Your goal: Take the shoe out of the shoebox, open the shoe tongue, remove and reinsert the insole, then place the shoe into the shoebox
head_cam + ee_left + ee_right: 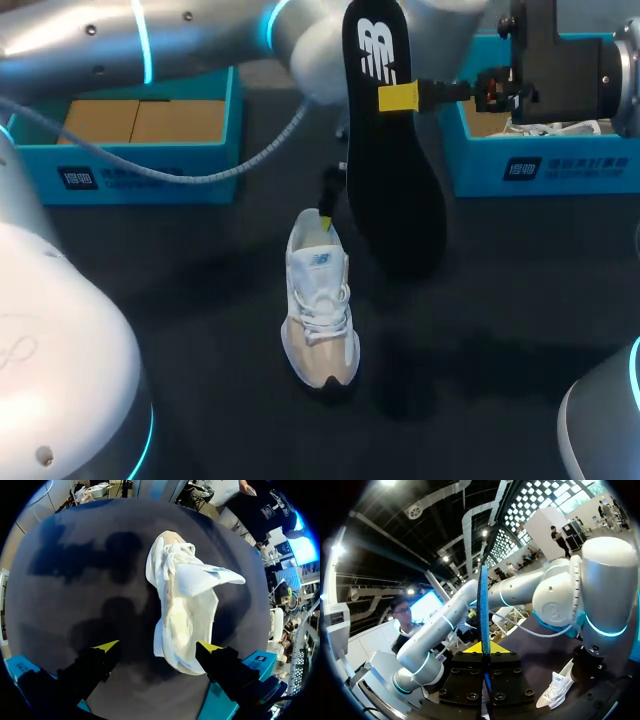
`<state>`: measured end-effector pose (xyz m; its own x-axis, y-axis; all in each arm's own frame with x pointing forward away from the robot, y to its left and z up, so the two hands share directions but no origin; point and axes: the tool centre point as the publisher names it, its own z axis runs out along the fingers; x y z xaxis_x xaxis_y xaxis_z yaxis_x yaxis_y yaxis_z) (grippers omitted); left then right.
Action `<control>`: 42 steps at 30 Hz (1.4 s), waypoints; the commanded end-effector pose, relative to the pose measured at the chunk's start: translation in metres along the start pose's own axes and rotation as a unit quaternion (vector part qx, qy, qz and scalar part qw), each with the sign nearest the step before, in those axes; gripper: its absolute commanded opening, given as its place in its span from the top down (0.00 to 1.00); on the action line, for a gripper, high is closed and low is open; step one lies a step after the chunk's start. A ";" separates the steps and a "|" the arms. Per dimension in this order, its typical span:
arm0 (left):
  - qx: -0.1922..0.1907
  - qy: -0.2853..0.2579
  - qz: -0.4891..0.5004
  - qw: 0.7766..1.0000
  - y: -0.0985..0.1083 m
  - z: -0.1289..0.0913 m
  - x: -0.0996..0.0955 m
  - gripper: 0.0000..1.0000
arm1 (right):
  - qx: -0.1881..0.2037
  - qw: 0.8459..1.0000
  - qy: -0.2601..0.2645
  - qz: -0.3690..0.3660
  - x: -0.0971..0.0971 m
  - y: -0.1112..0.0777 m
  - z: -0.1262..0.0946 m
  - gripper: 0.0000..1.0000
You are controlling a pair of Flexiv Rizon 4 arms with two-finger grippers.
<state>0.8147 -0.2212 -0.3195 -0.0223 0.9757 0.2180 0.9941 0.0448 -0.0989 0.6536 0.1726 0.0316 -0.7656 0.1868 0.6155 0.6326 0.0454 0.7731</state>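
While the dark table (pixel 200 330) is carrying a left shoebox (pixel 140 165) and a right shoebox (pixel 540 165) along its far side, the white shoe (pixel 320 310) is standing outside both, mid-table. The black insole (pixel 390 180) is hanging upright above it, with the right gripper (pixel 483 649) clamping it. The left gripper (pixel 158 647) is hovering over the shoe's heel, fingers apart.
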 end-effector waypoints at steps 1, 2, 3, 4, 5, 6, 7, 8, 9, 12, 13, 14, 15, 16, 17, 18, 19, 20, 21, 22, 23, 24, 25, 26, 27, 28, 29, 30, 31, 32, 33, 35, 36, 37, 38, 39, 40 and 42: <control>-0.002 -0.049 0.001 0.999 -0.002 -0.001 0.010 0.00 | 0.001 1.000 -0.001 0.001 -0.001 0.001 0.004 1.00; -0.002 -0.049 0.001 0.999 -0.002 -0.001 0.010 0.00 | 0.001 1.000 -0.001 0.001 -0.001 0.001 0.004 1.00; -0.002 -0.049 0.001 0.999 -0.002 -0.001 0.010 0.00 | 0.001 1.000 -0.001 0.001 -0.001 0.001 0.004 1.00; -0.002 -0.049 0.001 0.999 -0.002 -0.001 0.010 0.00 | 0.001 1.000 -0.001 0.001 -0.001 0.001 0.004 1.00; -0.002 -0.049 0.001 0.999 -0.002 -0.001 0.010 0.00 | 0.001 1.000 -0.001 0.001 -0.001 0.001 0.004 1.00; -0.002 -0.049 0.001 0.999 -0.002 -0.001 0.010 0.00 | 0.001 1.000 -0.001 0.001 -0.001 0.001 0.004 1.00; -0.002 -0.049 0.001 0.999 -0.002 -0.001 0.010 0.00 | 0.001 1.000 -0.001 0.001 -0.001 0.001 0.004 1.00; -0.002 -0.049 0.001 0.999 -0.002 -0.001 0.010 0.00 | 0.001 1.000 -0.001 0.001 -0.001 0.001 0.004 1.00; -0.002 -0.049 0.001 0.999 -0.002 -0.001 0.010 0.00 | 0.001 1.000 -0.001 0.001 -0.001 0.001 0.004 1.00; -0.002 -0.049 0.001 0.999 -0.002 -0.001 0.010 0.00 | 0.001 1.000 -0.001 0.001 -0.001 0.001 0.004 1.00; -0.003 -0.055 -0.007 0.998 0.002 0.002 0.012 0.00 | -0.006 1.000 -0.002 0.001 -0.006 0.004 0.002 1.00; 0.001 -0.074 -0.016 0.997 0.006 0.002 0.013 0.00 | -0.009 1.000 -0.006 0.004 -0.012 0.008 0.000 1.00; 0.005 -0.080 -0.018 0.997 0.007 0.002 0.015 0.00 | -0.009 1.000 -0.008 0.004 -0.016 0.011 -0.001 1.00; 0.005 -0.094 -0.027 0.995 0.011 0.000 0.017 0.00 | -0.015 1.000 -0.009 0.006 -0.022 0.017 -0.004 1.00; 0.000 -0.102 -0.040 0.994 0.015 -0.001 0.019 0.00 | -0.019 1.000 -0.010 0.012 -0.028 0.021 -0.007 1.00; -0.002 -0.109 -0.047 0.993 0.020 -0.003 0.022 0.00 | -0.019 1.000 -0.010 0.013 -0.032 0.025 -0.010 1.00; 0.001 -0.121 -0.053 0.991 0.022 -0.005 0.023 0.00 | -0.020 1.000 -0.007 0.020 -0.035 0.028 -0.012 1.00; 0.004 -0.137 -0.061 0.989 0.027 -0.009 0.027 0.00 | -0.022 0.999 -0.013 0.027 -0.042 0.033 -0.017 1.00; 0.001 -0.147 -0.067 0.987 0.029 -0.012 0.029 0.00 | -0.030 0.999 -0.012 0.033 -0.047 0.036 -0.022 1.00; 0.006 -0.162 -0.072 0.984 0.032 -0.016 0.031 0.00 | -0.035 0.998 -0.008 0.044 -0.051 0.038 -0.025 1.00; 0.008 -0.180 -0.077 0.981 0.034 -0.021 0.033 0.00 | -0.036 0.998 -0.018 0.056 -0.058 0.042 -0.031 1.00; 0.007 -0.194 -0.080 0.978 0.036 -0.025 0.035 0.00 | -0.042 0.997 -0.018 0.063 -0.063 0.044 -0.034 1.00; 0.012 -0.209 -0.081 0.974 0.037 -0.030 0.035 0.00 | -0.043 0.996 -0.016 0.078 -0.069 0.047 -0.038 1.00; 0.010 -0.224 -0.079 0.971 0.037 -0.035 0.036 0.00 | -0.038 0.995 -0.022 0.084 -0.075 0.048 -0.041 1.00; 0.009 -0.238 -0.081 0.968 0.036 -0.040 0.037 0.00 | -0.040 0.995 -0.028 0.091 -0.079 0.051 -0.043 1.00; 0.007 -0.252 -0.079 0.964 0.036 -0.045 0.037 0.00 | -0.037 0.993 -0.029 0.104 -0.084 0.053 -0.045 1.00; 0.001 -0.265 -0.078 0.961 0.035 -0.049 0.038 0.00 | -0.037 0.993 -0.031 0.109 -0.089 0.055 -0.047 1.00; 0.005 -0.283 -0.076 0.956 0.034 -0.054 0.038 0.00 | -0.042 0.992 -0.033 0.117 -0.093 0.057 -0.049 1.00; 0.006 -0.295 -0.075 0.952 0.033 -0.059 0.039 0.00 | -0.037 0.990 -0.034 0.130 -0.099 0.058 -0.050 1.00; 0.003 -0.308 -0.071 0.949 0.032 -0.064 0.040 0.00 | -0.036 0.989 -0.038 0.136 -0.104 0.059 -0.052 1.00; 0.004 -0.320 -0.069 0.945 0.031 -0.068 0.041 0.00 | -0.040 0.988 -0.040 0.145 -0.109 0.060 -0.053 1.00; 0.014 -0.355 -0.063 0.933 0.027 -0.080 0.044 0.00 | -0.042 0.984 -0.043 0.168 -0.119 0.061 -0.055 1.00; 0.015 -0.370 -0.058 0.927 0.025 -0.086 0.046 0.00 | -0.046 0.980 -0.050 0.186 -0.124 0.061 -0.057 1.00; 0.013 -0.384 -0.055 0.921 0.023 -0.091 0.046 0.00 | -0.053 0.978 -0.050 0.196 -0.130 0.061 -0.060 1.00; 0.017 -0.403 -0.049 0.914 0.021 -0.097 0.047 0.00 | -0.062 0.973 -0.054 0.215 -0.136 0.060 -0.062 1.00; 0.016 -0.423 -0.044 0.905 0.018 -0.104 0.048 0.00 | -0.069 0.971 -0.059 0.223 -0.142 0.060 -0.064 1.00; 0.013 -0.435 -0.040 0.900 0.016 -0.110 0.049 0.00 | -0.077 0.967 -0.061 0.235 -0.147 0.061 -0.066 1.00; 0.011 -0.468 -0.028 0.883 0.013 -0.122 0.050 0.00 | -0.092 0.962 -0.061 0.251 -0.158 0.062 -0.070 1.00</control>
<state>0.8490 -0.2115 -0.2026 -0.1627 0.8976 -0.4097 0.9825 0.1094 -0.1506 0.7996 0.0743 0.0019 -0.3560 0.2653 0.8960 0.8784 -0.2323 0.4178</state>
